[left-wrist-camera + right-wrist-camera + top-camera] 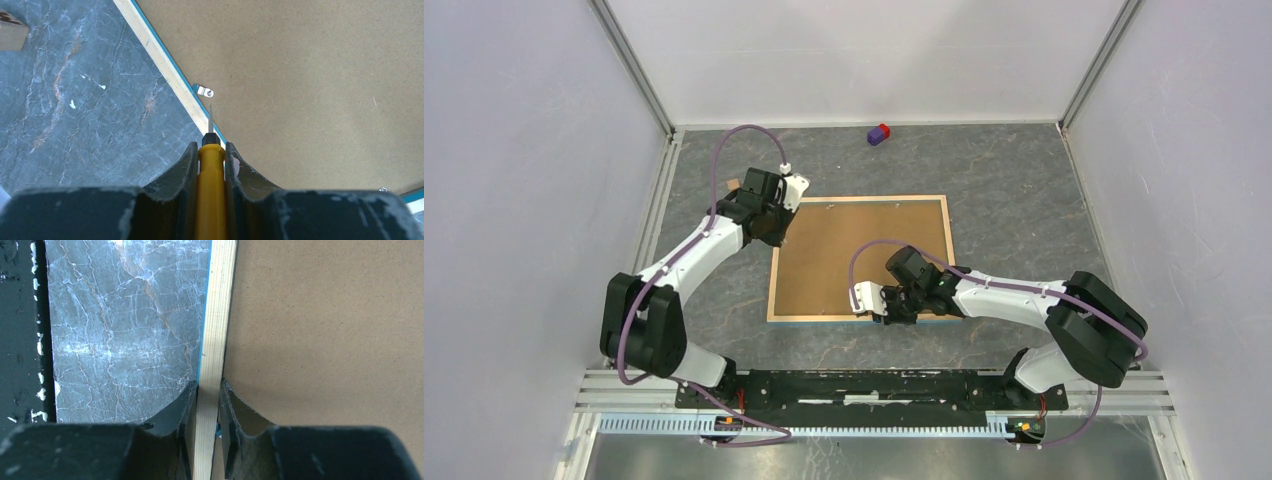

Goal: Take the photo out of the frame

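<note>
The frame [849, 250] lies flat, back side up, at the centre of the grey marble-pattern table [1014, 200]. Its edges run square to the table edges; in the top view its longer sides appear to run left to right. The upward face is plain brown fibreboard, bordered by a light wood rim [215, 315] with a thin bright-blue line along the outer edge. A small metal tab [204, 91] sits on the backing just inside the left rim.

The left arm reaches forward over the frame's far-left part, wrist angled down. The left gripper [212, 147] is clamped on a yellow-handled screwdriver [211, 190]. The thin blade points at the metal tab, its tip just short of it, over the rim's inner edge.

The right arm is folded in from the right, forearm low along the frame's near edge. The right gripper [207, 395] straddles the near rim, one finger on the table side and one on the backing side, both closed against the wood with no gap visible.

A small purple-and-red block [879, 134] sits at the far edge, well apart from the frame.
</note>
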{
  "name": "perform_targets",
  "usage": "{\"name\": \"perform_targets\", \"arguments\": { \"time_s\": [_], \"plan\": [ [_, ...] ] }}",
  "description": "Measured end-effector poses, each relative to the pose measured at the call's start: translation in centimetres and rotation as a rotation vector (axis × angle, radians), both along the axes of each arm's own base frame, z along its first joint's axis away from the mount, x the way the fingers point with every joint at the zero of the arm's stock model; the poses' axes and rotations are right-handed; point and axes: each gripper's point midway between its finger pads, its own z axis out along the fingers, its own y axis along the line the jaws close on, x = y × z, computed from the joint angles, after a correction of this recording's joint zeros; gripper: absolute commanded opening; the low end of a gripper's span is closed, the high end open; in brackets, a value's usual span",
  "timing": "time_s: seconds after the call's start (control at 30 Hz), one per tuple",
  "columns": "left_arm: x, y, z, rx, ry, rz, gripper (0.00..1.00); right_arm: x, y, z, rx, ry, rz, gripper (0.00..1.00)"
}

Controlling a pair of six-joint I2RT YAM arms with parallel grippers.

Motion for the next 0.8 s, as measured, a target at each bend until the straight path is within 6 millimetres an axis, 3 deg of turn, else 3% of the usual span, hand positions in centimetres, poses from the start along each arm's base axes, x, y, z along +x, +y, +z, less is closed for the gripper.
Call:
{"name": "perform_targets", "arguments": {
  "time_s": [0.47, 0.8],
  "plan": [
    [0.5, 0.3, -2.0, 0.035, 0.037, 0.013, 0.02, 0.0, 0.0, -0.1, 0.001, 0.004, 0.005, 0.17],
    [1.4, 0.4, -2.1, 0.048, 0.009, 0.028, 0.02, 0.0, 0.0, -0.1, 0.001, 0.006, 0.007, 0.12]
  ]
}}
